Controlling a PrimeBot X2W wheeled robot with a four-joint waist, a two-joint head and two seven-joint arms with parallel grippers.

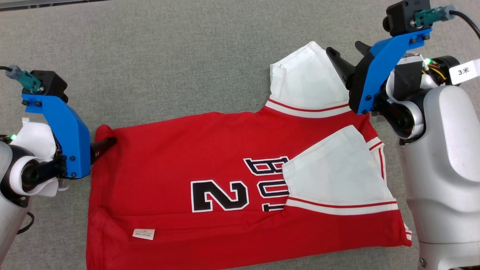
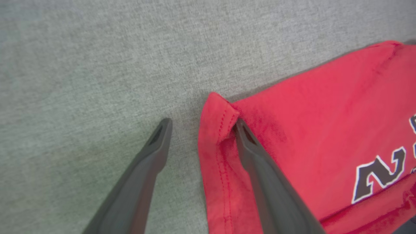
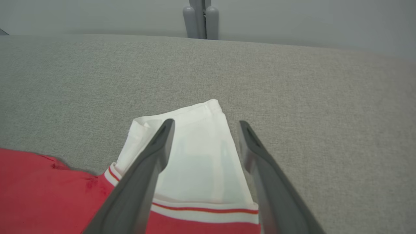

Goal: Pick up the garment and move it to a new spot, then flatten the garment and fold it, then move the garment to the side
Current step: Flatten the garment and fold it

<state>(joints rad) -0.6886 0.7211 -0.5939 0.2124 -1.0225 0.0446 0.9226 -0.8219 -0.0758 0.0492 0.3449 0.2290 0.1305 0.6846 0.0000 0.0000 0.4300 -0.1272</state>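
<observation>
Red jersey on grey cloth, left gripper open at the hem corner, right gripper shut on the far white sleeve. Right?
Not quite. The right gripper is open, not shut: the right wrist view shows its fingers spread apart over the white sleeve. The rest stands: red jersey on grey cloth, left gripper open at the hem corner.

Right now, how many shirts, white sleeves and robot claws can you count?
Red shirt: 1
White sleeves: 2, the far sleeve and the near sleeve
Robot claws: 2, the left gripper and the right gripper, both open
Total: 5
</observation>
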